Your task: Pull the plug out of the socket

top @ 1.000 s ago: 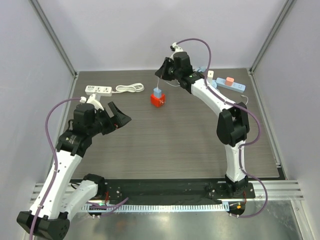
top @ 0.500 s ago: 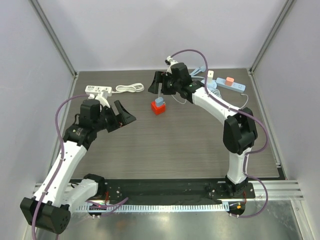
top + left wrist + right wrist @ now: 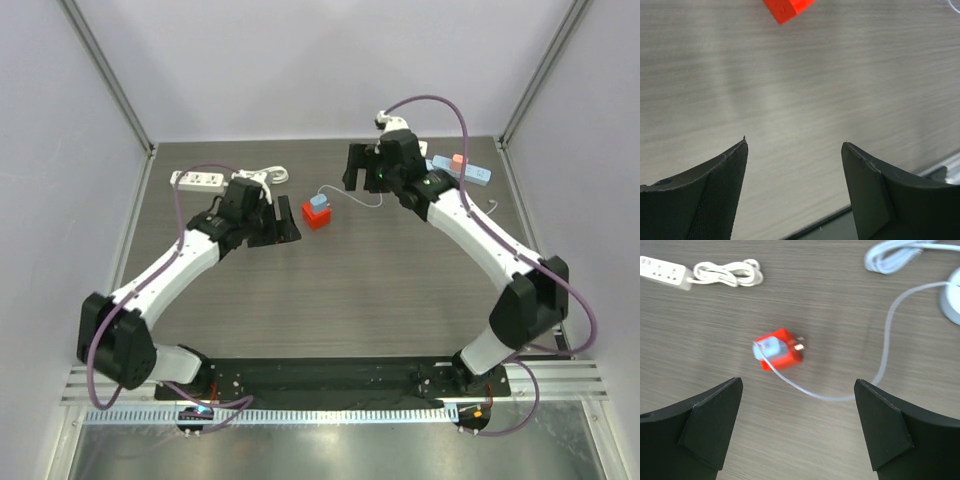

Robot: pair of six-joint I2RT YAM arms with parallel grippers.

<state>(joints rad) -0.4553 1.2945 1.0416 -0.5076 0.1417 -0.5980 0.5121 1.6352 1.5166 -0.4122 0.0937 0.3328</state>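
A dark wood-grain tabletop [image 3: 350,290] fills the floor of a booth with pale walls [image 3: 300,70] and metal corner posts [image 3: 105,70]. Toward the far middle sits the red socket [image 3: 317,217], the blue plug [image 3: 319,202] still seated on it and trailing a thin cable [image 3: 810,392]. The left end effector [image 3: 795,142] is spread wide and empty, near the socket's left. The right end effector [image 3: 797,382] hangs above it, also released. A white power strip [image 3: 197,179] lies at the far left.

One red socket [image 3: 315,220], one blue plug [image 3: 319,202], one white power strip [image 3: 197,179], one blue power strip [image 3: 478,174]
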